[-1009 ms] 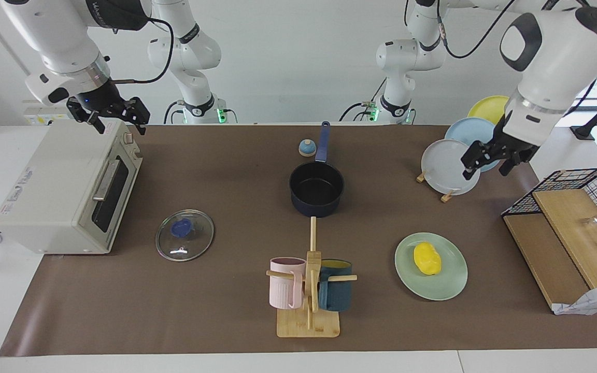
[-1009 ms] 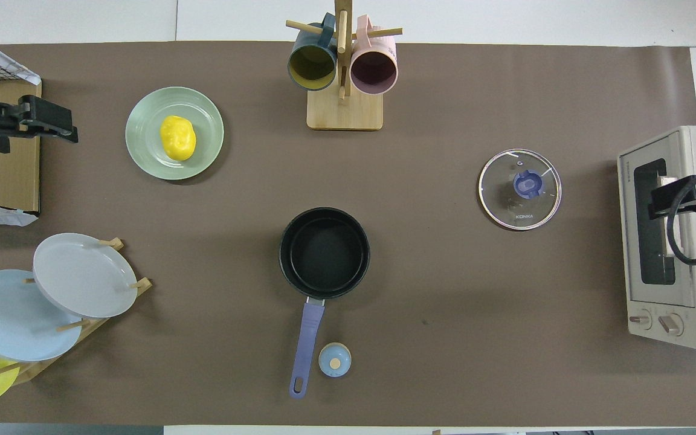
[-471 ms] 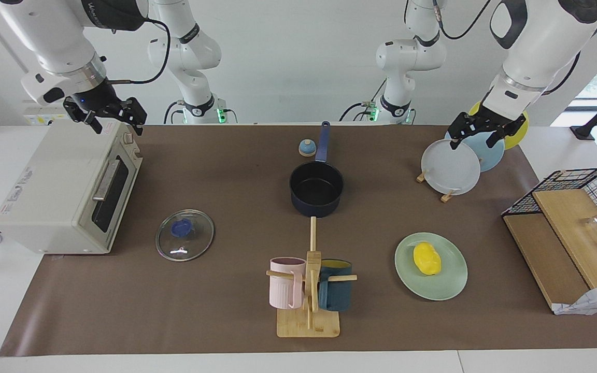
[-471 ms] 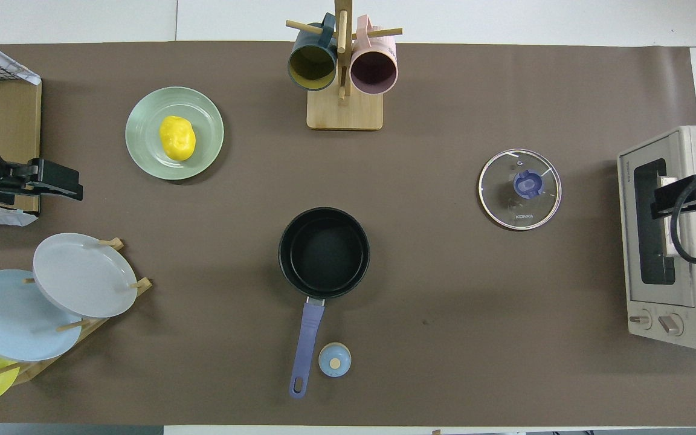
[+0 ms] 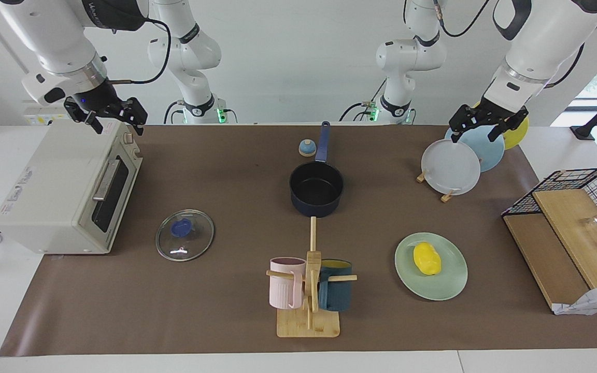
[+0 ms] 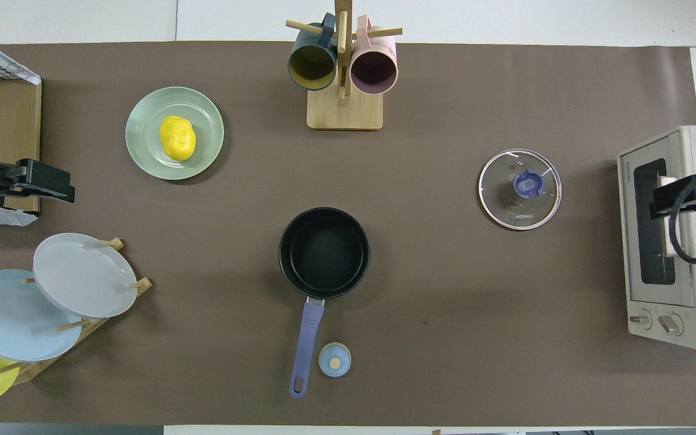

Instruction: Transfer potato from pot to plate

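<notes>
The yellow potato point(image 5: 427, 258) lies on the mint-green plate point(image 5: 451, 284), toward the left arm's end of the table; it also shows in the overhead view point(image 6: 177, 138) on the plate point(image 6: 142, 148). The navy pot point(image 5: 316, 189) stands mid-table with an empty black inside point(image 6: 324, 252), its blue handle pointing toward the robots. My left gripper point(image 5: 477, 129) is open and empty, raised over the plate rack; it also shows in the overhead view point(image 6: 64, 186). My right gripper point(image 5: 117, 123) is open and empty over the toaster oven point(image 5: 65, 191).
A rack holds a grey-white plate point(image 5: 451, 168), a light blue plate and a yellow plate. A glass lid point(image 5: 184, 242) lies beside the oven. A mug tree point(image 5: 309, 290) holds a pink and a dark blue mug. A wire basket with boards point(image 5: 568, 217) and a small blue knob point(image 5: 306, 148) are also here.
My left gripper has risen and moved toward the robots, from near the wire basket to above the rack. The right arm has barely moved. The potato stays on the plate.
</notes>
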`<state>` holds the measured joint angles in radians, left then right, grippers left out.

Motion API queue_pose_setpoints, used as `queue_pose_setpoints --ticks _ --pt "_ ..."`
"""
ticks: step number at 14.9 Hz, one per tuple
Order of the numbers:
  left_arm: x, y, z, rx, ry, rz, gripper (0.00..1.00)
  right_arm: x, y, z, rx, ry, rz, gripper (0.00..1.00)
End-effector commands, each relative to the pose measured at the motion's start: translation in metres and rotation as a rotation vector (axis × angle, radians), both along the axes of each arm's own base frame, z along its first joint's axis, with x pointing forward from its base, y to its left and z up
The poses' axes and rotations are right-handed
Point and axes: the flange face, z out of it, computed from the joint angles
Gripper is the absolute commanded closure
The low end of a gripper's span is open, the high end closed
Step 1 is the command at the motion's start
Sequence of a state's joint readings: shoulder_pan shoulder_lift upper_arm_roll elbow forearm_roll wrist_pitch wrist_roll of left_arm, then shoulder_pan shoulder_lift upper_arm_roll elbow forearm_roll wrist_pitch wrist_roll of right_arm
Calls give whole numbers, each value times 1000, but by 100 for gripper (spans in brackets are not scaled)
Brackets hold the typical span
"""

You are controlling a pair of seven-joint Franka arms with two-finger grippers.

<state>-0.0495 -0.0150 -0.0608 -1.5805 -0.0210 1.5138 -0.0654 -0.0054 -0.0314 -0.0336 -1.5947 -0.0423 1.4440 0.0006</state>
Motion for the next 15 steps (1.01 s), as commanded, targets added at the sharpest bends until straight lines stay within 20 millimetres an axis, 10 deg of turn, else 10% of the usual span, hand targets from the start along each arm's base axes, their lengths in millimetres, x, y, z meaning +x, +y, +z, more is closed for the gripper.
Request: queue_pose_setpoints --ticks 1,15 --pt "1 3 2 9 18 -12 0 -3 -2 -1 21 -11 3 0" --pt "4 5 2 8 -2 -10 0 -4 -1 -1 21 -9 8 0"
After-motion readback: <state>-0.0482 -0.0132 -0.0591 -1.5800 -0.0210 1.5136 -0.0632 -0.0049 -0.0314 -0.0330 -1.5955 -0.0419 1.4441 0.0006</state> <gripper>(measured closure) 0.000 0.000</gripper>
